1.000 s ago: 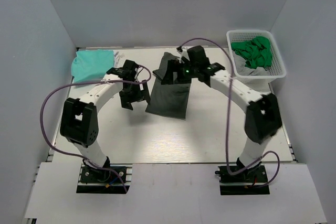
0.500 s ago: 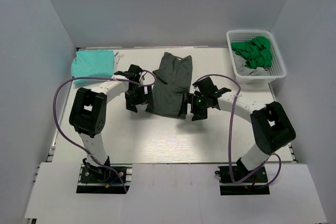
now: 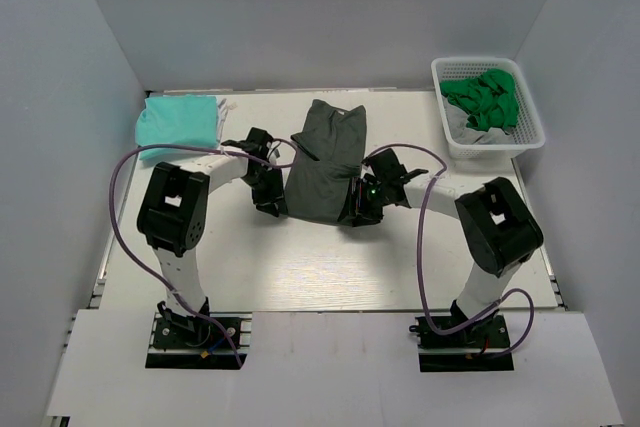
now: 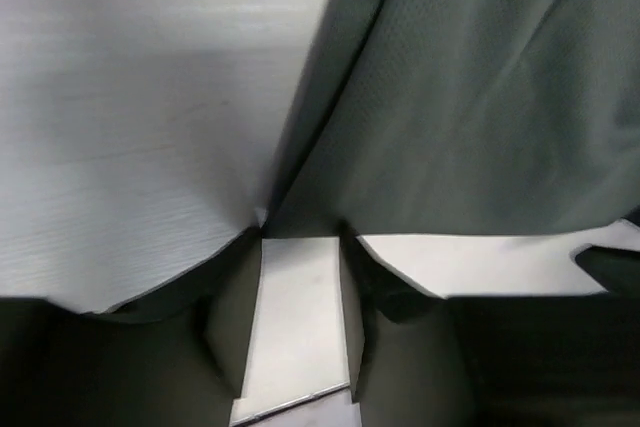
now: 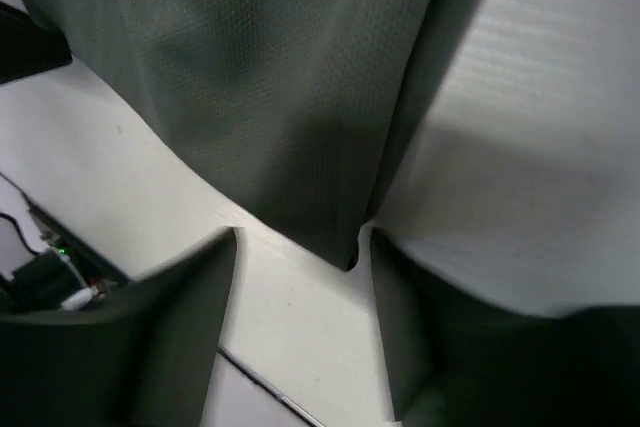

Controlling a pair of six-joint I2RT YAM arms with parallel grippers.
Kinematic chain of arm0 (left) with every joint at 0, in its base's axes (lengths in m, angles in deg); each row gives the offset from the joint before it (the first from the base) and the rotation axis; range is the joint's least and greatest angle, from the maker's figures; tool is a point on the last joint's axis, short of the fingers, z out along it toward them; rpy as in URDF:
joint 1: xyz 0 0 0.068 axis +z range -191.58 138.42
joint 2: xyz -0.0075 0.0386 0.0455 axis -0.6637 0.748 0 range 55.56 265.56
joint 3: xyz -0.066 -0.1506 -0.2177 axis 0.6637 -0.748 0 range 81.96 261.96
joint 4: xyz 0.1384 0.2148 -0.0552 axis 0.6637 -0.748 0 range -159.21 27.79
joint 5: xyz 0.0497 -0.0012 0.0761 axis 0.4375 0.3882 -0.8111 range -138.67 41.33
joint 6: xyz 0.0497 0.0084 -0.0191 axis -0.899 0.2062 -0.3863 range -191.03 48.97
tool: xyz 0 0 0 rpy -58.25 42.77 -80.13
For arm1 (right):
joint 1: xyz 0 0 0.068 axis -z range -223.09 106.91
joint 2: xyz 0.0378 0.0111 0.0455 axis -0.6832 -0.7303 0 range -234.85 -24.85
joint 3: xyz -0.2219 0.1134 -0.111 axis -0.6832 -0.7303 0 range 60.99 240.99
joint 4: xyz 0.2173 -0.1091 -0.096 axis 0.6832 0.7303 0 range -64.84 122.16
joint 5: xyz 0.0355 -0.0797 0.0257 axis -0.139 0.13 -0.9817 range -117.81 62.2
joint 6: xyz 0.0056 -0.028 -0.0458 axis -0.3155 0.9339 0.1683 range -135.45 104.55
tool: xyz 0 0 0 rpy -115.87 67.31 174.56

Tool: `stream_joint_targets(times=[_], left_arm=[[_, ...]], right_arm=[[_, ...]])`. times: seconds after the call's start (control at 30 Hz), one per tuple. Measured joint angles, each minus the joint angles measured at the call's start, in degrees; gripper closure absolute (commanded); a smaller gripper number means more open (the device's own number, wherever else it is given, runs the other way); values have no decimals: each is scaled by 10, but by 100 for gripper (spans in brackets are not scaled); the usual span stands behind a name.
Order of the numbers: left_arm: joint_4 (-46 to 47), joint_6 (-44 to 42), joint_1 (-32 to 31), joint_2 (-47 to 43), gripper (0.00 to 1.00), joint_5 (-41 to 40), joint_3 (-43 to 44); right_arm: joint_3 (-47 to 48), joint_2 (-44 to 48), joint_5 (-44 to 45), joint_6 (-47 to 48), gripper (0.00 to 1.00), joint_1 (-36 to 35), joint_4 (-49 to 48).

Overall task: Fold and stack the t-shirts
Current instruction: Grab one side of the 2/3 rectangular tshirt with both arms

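Observation:
A dark grey-green t-shirt [image 3: 325, 157] lies flat in the middle of the table, collar at the far end. My left gripper [image 3: 271, 203] is low at its near-left corner. In the left wrist view the shirt [image 4: 470, 97] ends just beyond the left gripper [image 4: 300, 239], and bare table shows between its jaws. My right gripper [image 3: 357, 211] is low at the near-right corner. The shirt's corner [image 5: 345, 247] reaches just inside the open right gripper [image 5: 302, 235], beside its right finger [image 5: 400, 327]. A folded mint-teal t-shirt [image 3: 180, 120] lies at the far left.
A white basket [image 3: 530, 132] stands at the far right and holds a bright green t-shirt [image 3: 485, 97] on top of a pale grey one [image 3: 468, 130]. Grey walls close the table on three sides. Purple cables loop from both arms.
My right gripper left the shirt's far end, which now lies flat, and came down at the near-right corner. The left gripper came down at the near-left corner. Both jaws narrowed.

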Motion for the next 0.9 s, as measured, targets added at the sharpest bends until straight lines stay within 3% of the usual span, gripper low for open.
stream_joint_targets(times=[0.13,0.3,0.33,0.57,0.9], left_arm=[[7,2,0,8,65,26,-1],[21,6,-3,13,100,48,-9],[22,8,-3,15,100,56,-9],[13,13,-4,9,100,55,-14],[-115,11,-8,-129,100,47,-71]], right_arm=[[-7,-11,1,-8,64,0,-16],[-12,-15,9,-12,88,0,-26],[-12,-18,9,-12,100,0,-27],[2,-16,13,1,100,-2,12],[-5,105,-61,55,100,-32,158]])
